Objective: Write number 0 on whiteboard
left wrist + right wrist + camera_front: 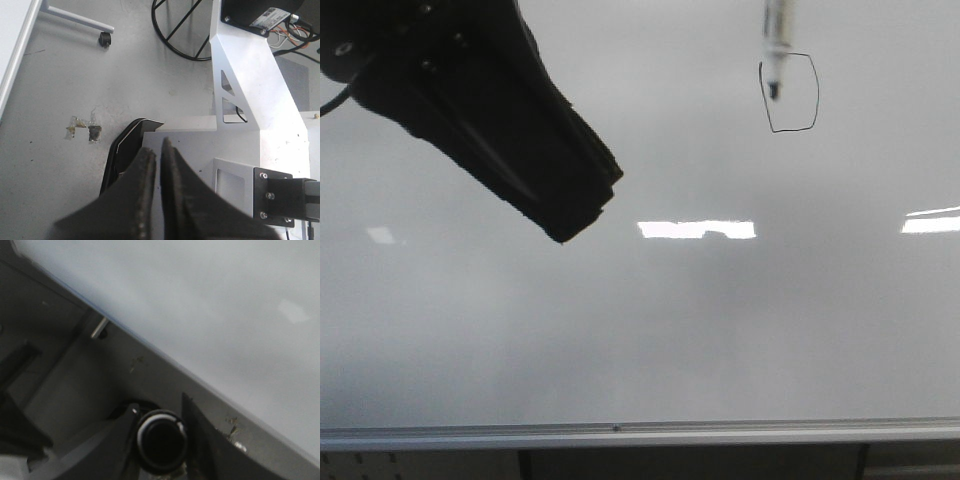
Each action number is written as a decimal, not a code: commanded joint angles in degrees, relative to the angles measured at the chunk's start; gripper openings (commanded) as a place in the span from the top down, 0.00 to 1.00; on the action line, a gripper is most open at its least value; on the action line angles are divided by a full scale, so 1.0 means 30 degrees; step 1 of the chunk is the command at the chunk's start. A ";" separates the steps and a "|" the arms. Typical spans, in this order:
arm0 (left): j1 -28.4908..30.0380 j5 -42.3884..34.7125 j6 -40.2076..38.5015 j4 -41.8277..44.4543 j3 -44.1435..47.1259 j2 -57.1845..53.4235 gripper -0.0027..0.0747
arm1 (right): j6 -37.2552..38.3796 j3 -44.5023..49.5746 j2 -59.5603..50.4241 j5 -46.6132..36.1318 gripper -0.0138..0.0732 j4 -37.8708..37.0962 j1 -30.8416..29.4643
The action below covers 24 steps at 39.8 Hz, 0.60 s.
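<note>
We find the left gripper (pixel 582 205) hanging over the left part of the whiteboard (pixel 650 330), its fingers pressed together on nothing, which the left wrist view confirms; it plays no part in the writing. To its right the board is bare apart from bright light patches. Further right, near the top edge of the front view, stands the 0 (pixel 789 92), a boxy loop that appears closed, so we judge the writing done or all but done. The marker (pixel 776 45) hangs with its tip inside the loop; whether it touches the board we cannot tell. The right gripper (pixel 159 440) has its fingers clamped on the marker barrel. What remains, in our judgement, is lifting clear. Open room lies below the loop; the rail (pixel 640 433) bounds the near edge.
</note>
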 commanded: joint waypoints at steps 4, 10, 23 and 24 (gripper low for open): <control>-0.0134 -0.0186 0.0008 -0.2001 -0.0571 -0.0659 0.49 | -0.0782 0.5543 -0.4170 -0.1817 0.91 0.1632 -0.0066; -0.0134 0.0132 0.0053 -0.2944 -0.0571 -0.0659 0.24 | -0.3152 0.8833 -0.5505 -0.2321 0.91 0.5234 -0.0066; -0.0134 0.2620 0.1523 -0.5281 -0.0571 -0.0659 0.23 | -0.7440 0.9703 -0.5345 -0.1788 0.91 1.2168 -0.0066; -0.0134 0.2620 0.1517 -0.5517 -0.0571 -0.0659 0.23 | -0.7567 0.9703 -0.5345 -0.1768 0.91 1.2315 -0.0049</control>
